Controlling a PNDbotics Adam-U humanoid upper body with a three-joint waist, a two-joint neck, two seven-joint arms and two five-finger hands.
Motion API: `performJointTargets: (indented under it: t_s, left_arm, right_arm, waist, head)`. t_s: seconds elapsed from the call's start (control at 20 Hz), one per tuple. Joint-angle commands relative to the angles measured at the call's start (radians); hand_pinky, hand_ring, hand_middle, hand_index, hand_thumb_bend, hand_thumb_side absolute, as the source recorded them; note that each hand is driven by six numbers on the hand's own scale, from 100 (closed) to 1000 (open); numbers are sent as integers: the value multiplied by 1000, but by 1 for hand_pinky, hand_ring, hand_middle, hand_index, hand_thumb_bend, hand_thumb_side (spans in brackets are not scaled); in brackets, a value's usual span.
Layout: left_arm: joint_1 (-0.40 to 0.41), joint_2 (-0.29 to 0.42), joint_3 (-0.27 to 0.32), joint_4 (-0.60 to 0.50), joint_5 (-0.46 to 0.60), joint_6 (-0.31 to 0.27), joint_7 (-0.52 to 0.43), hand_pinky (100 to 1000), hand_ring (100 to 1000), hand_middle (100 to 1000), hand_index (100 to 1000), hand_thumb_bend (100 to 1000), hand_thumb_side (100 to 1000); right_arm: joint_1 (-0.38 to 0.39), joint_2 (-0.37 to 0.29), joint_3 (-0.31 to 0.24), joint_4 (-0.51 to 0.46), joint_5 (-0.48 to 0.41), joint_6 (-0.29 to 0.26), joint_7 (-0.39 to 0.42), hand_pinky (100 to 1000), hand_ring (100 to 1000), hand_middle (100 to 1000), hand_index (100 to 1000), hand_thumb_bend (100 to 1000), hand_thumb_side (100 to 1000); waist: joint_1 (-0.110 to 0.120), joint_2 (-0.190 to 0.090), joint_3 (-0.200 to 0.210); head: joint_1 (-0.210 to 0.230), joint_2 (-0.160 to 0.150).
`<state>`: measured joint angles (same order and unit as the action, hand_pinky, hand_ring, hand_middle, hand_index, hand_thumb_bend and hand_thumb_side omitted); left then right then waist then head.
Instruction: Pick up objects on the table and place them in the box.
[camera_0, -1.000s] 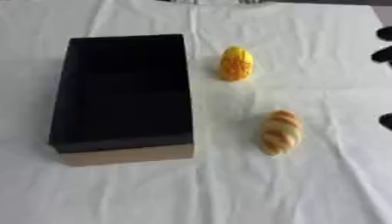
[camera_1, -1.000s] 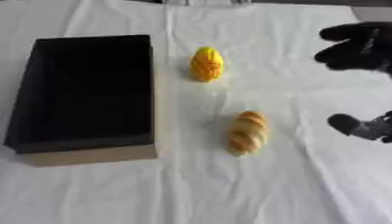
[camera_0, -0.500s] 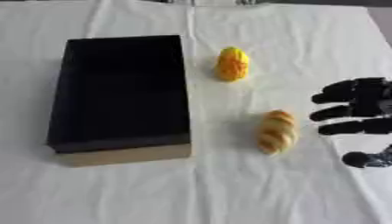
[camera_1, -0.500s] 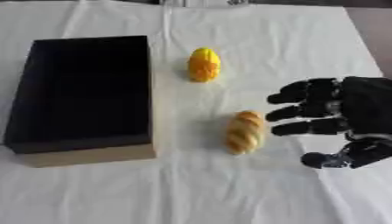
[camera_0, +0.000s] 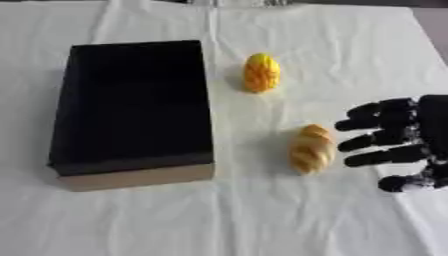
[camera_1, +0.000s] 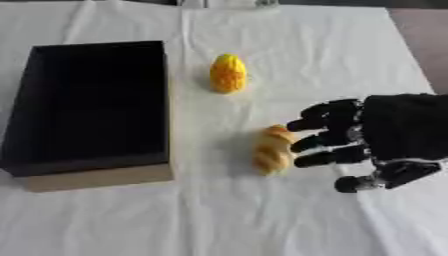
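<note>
White cloth covers the table (camera_0: 105, 220), where a golden-brown bread roll (camera_1: 272, 149) is laid with its long axis near to far, right of the black box (camera_1: 87, 107). Just beside the roll, the right hand (camera_1: 385, 135) is seen with fingers spread, holding nothing.

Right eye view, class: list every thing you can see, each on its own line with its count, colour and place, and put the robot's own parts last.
box: one, black inside with tan outer walls, left part of the table, nothing visible inside.
yellow object: one, yellow, oval and ridged, right of the box near its far end.
bread roll: one, golden brown, on the cloth right of the box's near end.
tablecloth: one, white, creased, covering the table.
right robot hand: one, black, fingers spread open, just right of the bread roll.
</note>
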<state>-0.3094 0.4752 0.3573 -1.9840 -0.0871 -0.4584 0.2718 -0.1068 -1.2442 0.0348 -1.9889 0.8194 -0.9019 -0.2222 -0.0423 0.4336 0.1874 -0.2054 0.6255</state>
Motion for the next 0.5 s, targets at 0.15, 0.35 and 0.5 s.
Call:
performJointTargets:
  t_s: [0.15, 0.35, 0.5]
  left_arm:
    - [-9, 32, 1, -16, 8, -1, -10, 866, 905, 805, 889, 131, 515]
    - [-11, 32, 0, -16, 11, -1, -12, 865, 905, 805, 888, 134, 513]
    - [-14, 32, -3, -16, 14, -1, -15, 865, 906, 805, 888, 132, 515]
  right_arm:
    - [-50, -43, -26, -9, -134, -5, 52, 903, 990, 777, 927, 371, 152]
    - [-79, -49, -23, -11, -224, -5, 107, 915, 998, 764, 934, 317, 123]
    - [-95, -51, -2, -11, -275, -5, 172, 928, 1000, 756, 946, 259, 106]
  waist:
    - [2, -25, 3]
    - [1, -27, 5]
    - [0, -27, 11]
  head:
    - [-8, 9]
    - [-15, 8]
    - [-25, 7]
